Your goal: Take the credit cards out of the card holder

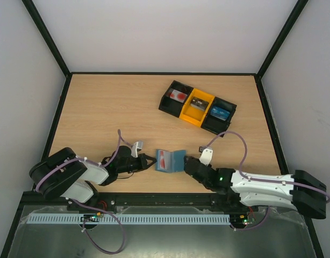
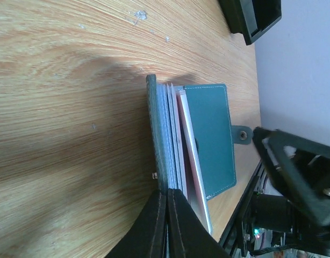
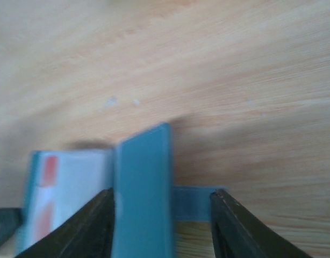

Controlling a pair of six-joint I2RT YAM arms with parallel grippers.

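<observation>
Left wrist: left gripper (image 2: 166,198) pinches card holder (image 2: 208,134) edge; right gripper (image 3: 162,198) apart, straddling it.

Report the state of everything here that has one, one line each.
card holder, open, one flap raised.
white card, in the holder, not yet out.
left gripper, jaws shut, apparently pinching the holder's edge.
right gripper, jaws open, astride the raised flap.
tray, three bins, something in each.
</observation>
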